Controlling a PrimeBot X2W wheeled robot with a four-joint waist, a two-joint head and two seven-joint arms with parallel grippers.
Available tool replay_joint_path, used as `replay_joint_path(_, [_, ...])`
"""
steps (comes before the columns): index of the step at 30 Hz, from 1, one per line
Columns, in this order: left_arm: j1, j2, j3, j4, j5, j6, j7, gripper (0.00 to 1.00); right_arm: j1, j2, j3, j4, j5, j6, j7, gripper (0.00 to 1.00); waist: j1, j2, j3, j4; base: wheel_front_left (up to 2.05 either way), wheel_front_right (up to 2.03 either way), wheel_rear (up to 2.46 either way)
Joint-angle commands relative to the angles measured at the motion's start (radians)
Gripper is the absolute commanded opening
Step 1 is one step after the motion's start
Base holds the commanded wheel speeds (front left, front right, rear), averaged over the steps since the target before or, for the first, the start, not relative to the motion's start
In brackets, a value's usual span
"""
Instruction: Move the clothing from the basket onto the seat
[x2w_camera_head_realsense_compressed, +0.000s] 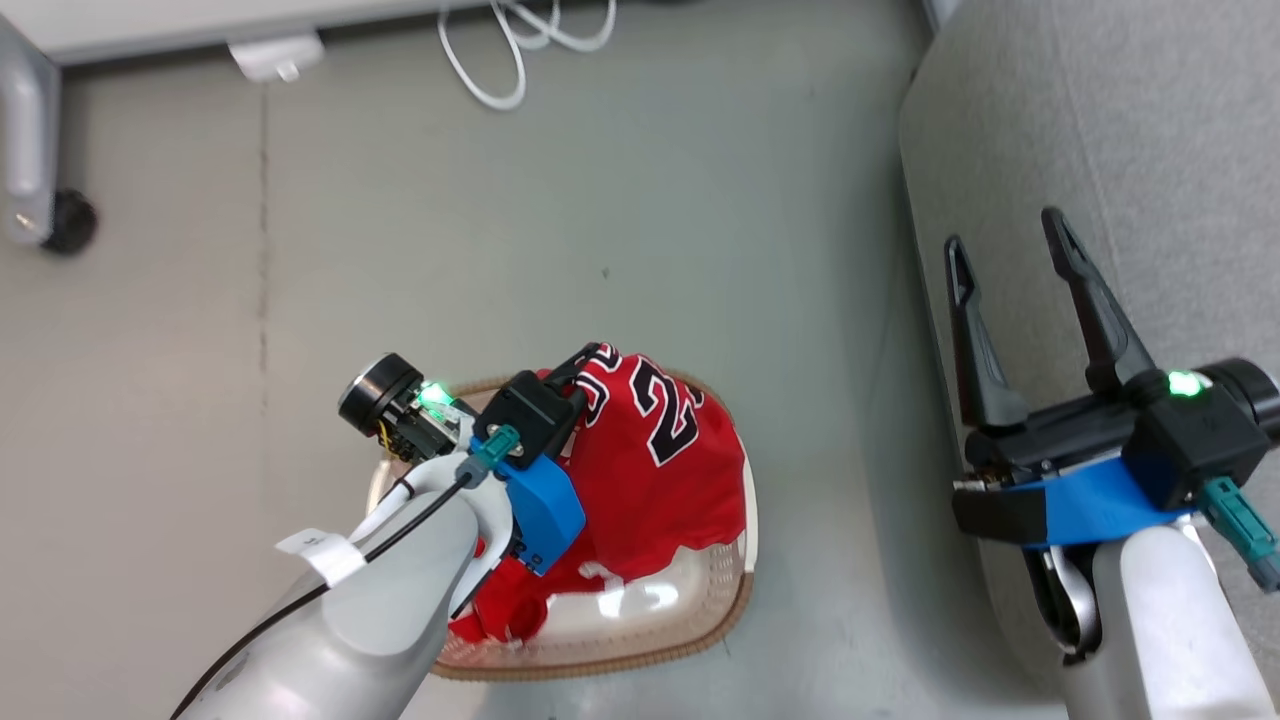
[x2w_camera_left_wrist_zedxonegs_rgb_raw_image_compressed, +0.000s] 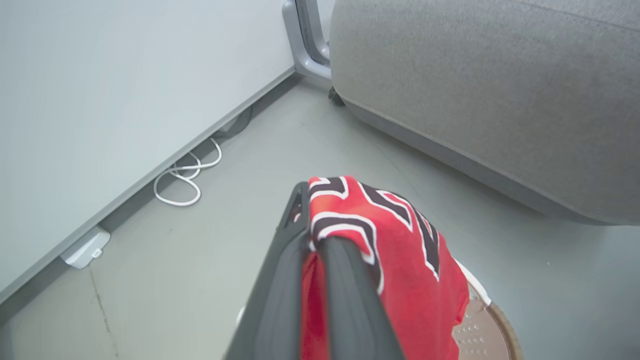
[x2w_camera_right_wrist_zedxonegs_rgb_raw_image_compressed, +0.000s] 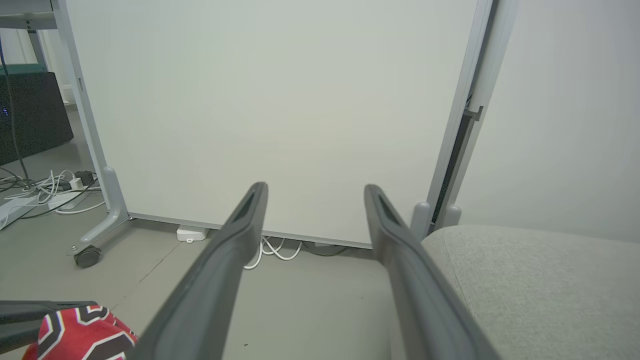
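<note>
The left gripper (x2w_camera_head_realsense_compressed: 585, 362) pinches the jersey's (x2w_camera_head_realsense_compressed: 650, 450) top fold above the basket (x2w_camera_head_realsense_compressed: 700, 620), ready for the sofa (x2w_camera_head_realsense_compressed: 1100, 120). The right gripper (x2w_camera_head_realsense_compressed: 1005, 232) hangs spread and empty over the sofa's edge.

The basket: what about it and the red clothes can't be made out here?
- Head view: the jersey and the left arm cover most of the basket, so what lies beneath is hidden.
- Left wrist view: the jersey, pinched in the left claw, shows only bits of lettering; the basket is cut off by the bottom edge.
- Head view: the sofa runs off the right edge.
</note>
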Motion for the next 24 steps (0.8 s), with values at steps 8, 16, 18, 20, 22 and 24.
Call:
replay_joint_path(8, [0.058,0.011,0.168,-0.135,-0.024,0.01,-0.005,0.0,0.097,0.004,-0.013,0.015,0.02,0.0,-0.003,1.0,0.0003,-0.0001,-0.198,0.048,0.0,0.0,0.0])
replay_joint_path(16, [0.066,0.005,0.275,-0.221,-0.023,-0.002,-0.005,0.0,0.155,0.007,-0.008,0.024,0.032,0.0,-0.003,1.0,0.0003,-0.0001,-0.289,0.054,0.0,0.0,0.0])
replay_joint_path(18, [0.058,0.003,0.289,-0.238,-0.023,-0.006,-0.005,0.0,0.168,0.008,-0.008,0.025,0.039,0.0,-0.003,1.0,0.0003,-0.0001,-0.304,0.057,0.0,0.0,0.0])
replay_joint_path(20, [0.052,0.001,0.301,-0.253,-0.025,-0.011,-0.005,0.0,0.181,0.008,-0.007,0.023,0.046,0.0,-0.003,1.0,0.0003,-0.0001,-0.315,0.059,0.0,0.0,0.0])
replay_joint_path(22, [0.049,0.0,0.303,-0.265,-0.019,-0.013,-0.005,0.0,0.19,0.008,-0.006,0.022,0.052,0.0,-0.003,1.0,0.0003,-0.0001,-0.323,0.061,0.0,0.0,0.0])
replay_joint_path(24, [0.052,-0.002,0.298,-0.276,-0.014,-0.017,-0.005,0.0,0.199,0.008,-0.003,0.021,0.058,0.0,-0.003,1.0,0.0003,-0.0001,-0.328,0.062,0.0,0.0,0.0])
